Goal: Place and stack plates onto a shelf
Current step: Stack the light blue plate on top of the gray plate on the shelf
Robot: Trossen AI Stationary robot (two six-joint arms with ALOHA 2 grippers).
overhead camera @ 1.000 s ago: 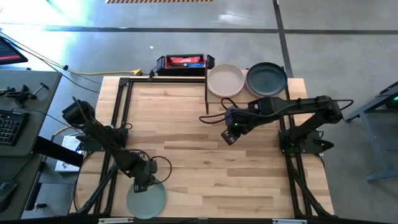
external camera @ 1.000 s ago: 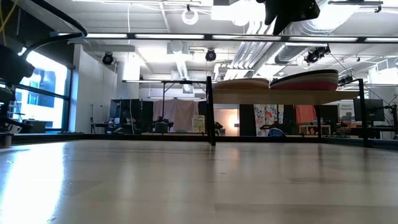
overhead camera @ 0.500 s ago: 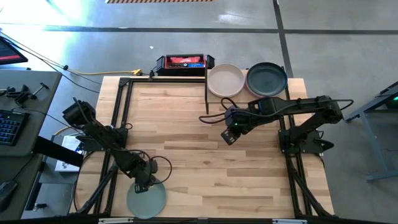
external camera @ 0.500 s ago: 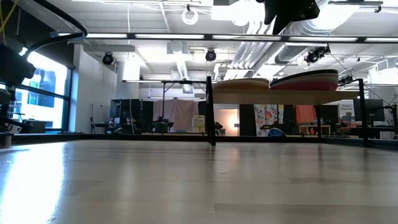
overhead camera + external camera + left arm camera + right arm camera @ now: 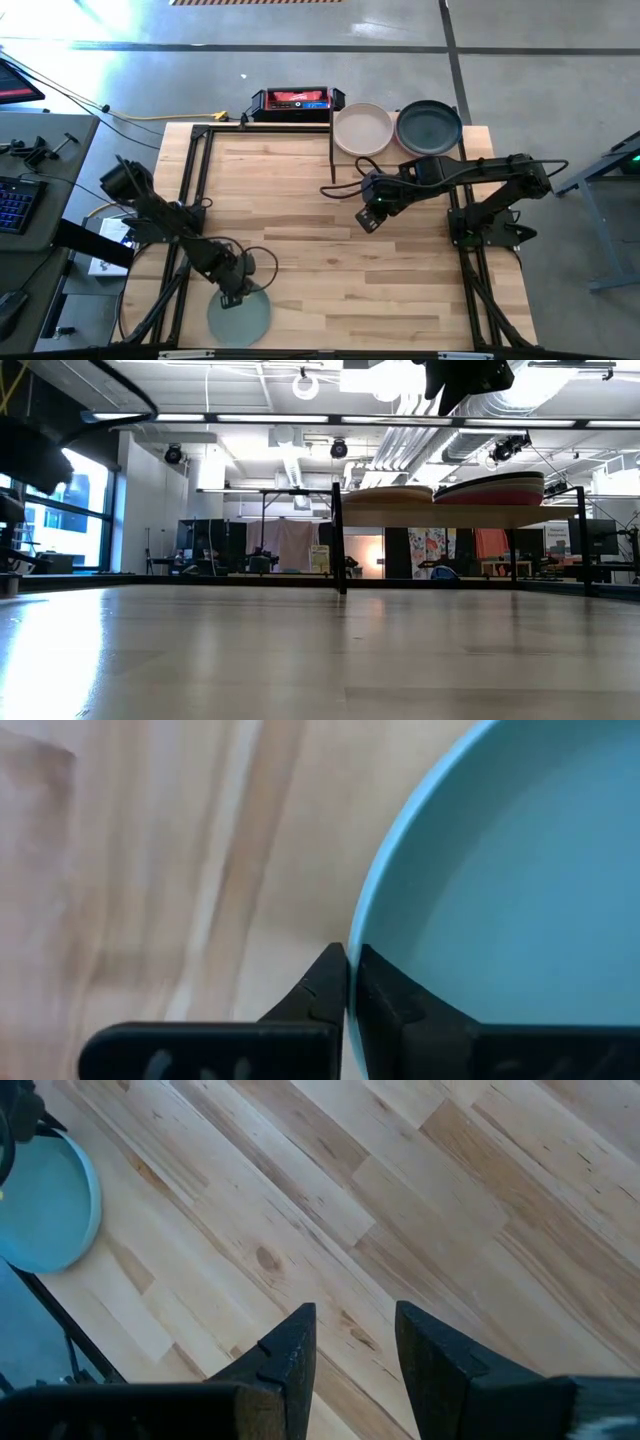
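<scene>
A pale sage-green plate (image 5: pixel 241 320) lies flat on the table near its near left corner. My left gripper (image 5: pixel 232 297) stands over the plate's far rim, pointing down and shut on it (image 5: pixel 348 970). My right gripper (image 5: pixel 368 220) hangs open above the middle right of the table, over bare wood (image 5: pixel 355 1342). The shelf (image 5: pixel 440 517) stands at the far right with two stacks of plates on it. One stack has a beige plate (image 5: pixel 362 128) on top, the other a dark charcoal plate (image 5: pixel 429 127). My left gripper pinches the green plate's rim (image 5: pixel 362 932) on its far side, one finger inside the plate and one outside. The fingers come from above and point down. The plate lies flat with its bottom on the table.
A black-and-red box (image 5: pixel 293 100) sits just past the table's far edge, left of the shelf. The shelf's black post (image 5: pixel 338 540) rises at the far middle. Bare tabletop (image 5: pixel 300 200) stretches between the two arms.
My left gripper has shut on the green plate's far rim, and its wrist has rolled a little. It stayed over the same spot. The plate still lies flat on the table.
</scene>
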